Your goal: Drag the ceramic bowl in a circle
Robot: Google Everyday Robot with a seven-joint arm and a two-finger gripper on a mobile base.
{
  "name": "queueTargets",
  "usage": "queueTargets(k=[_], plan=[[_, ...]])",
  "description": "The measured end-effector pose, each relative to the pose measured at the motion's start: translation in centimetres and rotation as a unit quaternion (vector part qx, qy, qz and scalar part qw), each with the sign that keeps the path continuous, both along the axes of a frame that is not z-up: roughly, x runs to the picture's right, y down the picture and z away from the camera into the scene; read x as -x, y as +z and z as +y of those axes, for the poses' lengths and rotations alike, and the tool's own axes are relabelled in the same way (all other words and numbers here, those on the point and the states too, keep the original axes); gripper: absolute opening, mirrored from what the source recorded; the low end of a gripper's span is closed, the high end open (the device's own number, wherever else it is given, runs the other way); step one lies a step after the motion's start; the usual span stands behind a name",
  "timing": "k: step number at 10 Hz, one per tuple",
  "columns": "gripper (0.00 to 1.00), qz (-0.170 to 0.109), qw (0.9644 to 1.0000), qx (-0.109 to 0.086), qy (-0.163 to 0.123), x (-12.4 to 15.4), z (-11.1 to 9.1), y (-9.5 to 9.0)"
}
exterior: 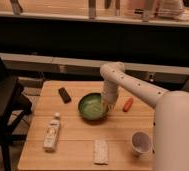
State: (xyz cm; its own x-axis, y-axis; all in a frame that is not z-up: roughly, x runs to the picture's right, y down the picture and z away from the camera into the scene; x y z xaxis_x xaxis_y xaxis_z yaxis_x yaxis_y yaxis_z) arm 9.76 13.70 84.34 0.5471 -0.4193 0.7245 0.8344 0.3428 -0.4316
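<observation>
End effector: end effector [107, 105] sits down at the right rim of the bowl; we cannot tell whether it is released or clenched on the rim.
Bowl: green bowl [90, 106] sits upright near the middle of the desk [78, 140], a bit toward the back.
Step in hand: we judge the drag is on or about to start, contact at the right rim.
How to do it well: we would keep the press low and steady, sweep a tight smooth loop and keep the bowl flat so it slides, not tips.
Near right: orange item [128, 104] lies close by the arm, so a wide swing right risks a knock.
Back left: black item [64, 95] lies near the bowl; room there is thin.
Front: open wood in front of the bowl, the best room for the loop.
Further out: white bottle [52, 132] front left, pale packet [101, 151] by the front edge, white cup [141, 142] front right, all well apart from the bowl.
Edges: back edge is the closest one; we would bias the circle forward.
</observation>
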Motion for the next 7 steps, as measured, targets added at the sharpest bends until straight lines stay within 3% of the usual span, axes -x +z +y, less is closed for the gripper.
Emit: queueTargets(k=[7], plan=[[0.04, 0.001, 0.9999, 0.008, -0.007, 0.78, -0.36, -0.09]])
